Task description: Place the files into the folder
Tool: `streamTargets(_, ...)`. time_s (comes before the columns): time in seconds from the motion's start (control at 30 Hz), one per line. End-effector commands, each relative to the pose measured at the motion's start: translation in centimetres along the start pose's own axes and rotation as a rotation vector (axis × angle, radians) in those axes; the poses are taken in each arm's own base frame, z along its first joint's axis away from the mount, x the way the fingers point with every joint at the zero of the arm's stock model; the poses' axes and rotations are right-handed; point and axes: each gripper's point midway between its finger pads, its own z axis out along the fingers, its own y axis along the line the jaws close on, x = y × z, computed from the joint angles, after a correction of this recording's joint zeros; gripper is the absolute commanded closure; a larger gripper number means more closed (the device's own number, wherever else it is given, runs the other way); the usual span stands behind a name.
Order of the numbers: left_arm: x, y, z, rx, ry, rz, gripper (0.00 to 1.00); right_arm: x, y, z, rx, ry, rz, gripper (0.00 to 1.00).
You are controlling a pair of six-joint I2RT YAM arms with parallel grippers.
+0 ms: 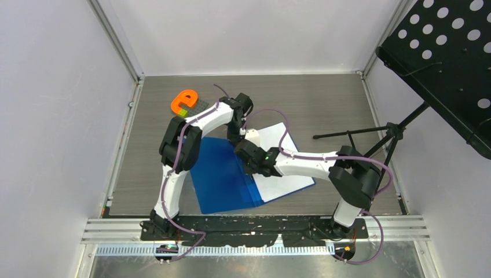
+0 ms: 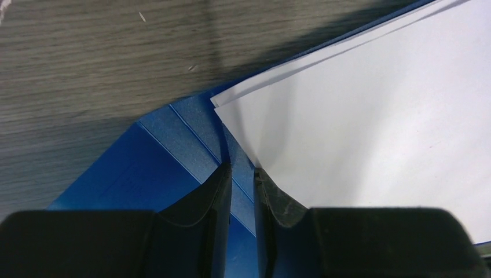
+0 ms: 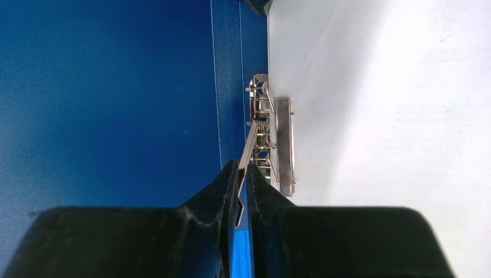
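The blue folder (image 1: 223,174) lies open on the grey table, and the white files (image 1: 289,174) rest on its right half. In the left wrist view my left gripper (image 2: 242,168) stands over the folder (image 2: 145,168) at the spine, by the top corner of the files (image 2: 376,127). Its jaws are a narrow gap apart with nothing between them. My right gripper (image 3: 243,165) is shut on the thin lever of the metal clip (image 3: 272,139), which sits on the spine between the blue cover (image 3: 116,104) and the files (image 3: 394,116). From above, both grippers (image 1: 238,138) (image 1: 250,153) meet at the spine.
An orange letter-shaped piece (image 1: 184,102) sits on a dark grid plate (image 1: 201,108) at the back left. A black tripod (image 1: 394,130) with a perforated music stand (image 1: 446,58) occupies the right side. White walls enclose the table.
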Motion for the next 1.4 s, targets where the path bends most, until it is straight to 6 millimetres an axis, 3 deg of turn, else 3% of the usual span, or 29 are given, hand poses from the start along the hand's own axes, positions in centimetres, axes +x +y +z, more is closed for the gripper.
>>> streamTargets(0.0,-0.2,1.2,0.0,-0.072,0.021,0.04,0.77,3.5,-1.4,-0.8,0.016,0.112,-0.076,0.83)
streamTargets(0.23,-0.2,0.8,-0.4,-0.055,0.017,0.036,0.77,3.1,-0.8,-1.1,-0.011,0.112,-0.08,0.76)
streamTargets(0.37,0.0,0.0,-2.0,0.002,-0.027,-0.027,0.76,2.8,-0.5,-0.9,-0.013,0.114,-0.069,0.75)
streamTargets(0.8,3.0,-2.9,-4.9,0.186,-0.075,-0.198,0.58,1.8,-0.4,-0.6,-0.019,0.104,-0.045,0.76)
streamTargets(1.07,4.3,-4.7,-4.0,0.181,-0.057,-0.244,0.6,1.6,-0.1,-0.6,-0.032,0.098,-0.037,0.79)
streamTargets(1.37,5.7,-5.0,-2.8,0.104,-0.043,-0.287,0.66,1.3,-0.2,-0.7,-0.035,0.089,-0.035,0.79)
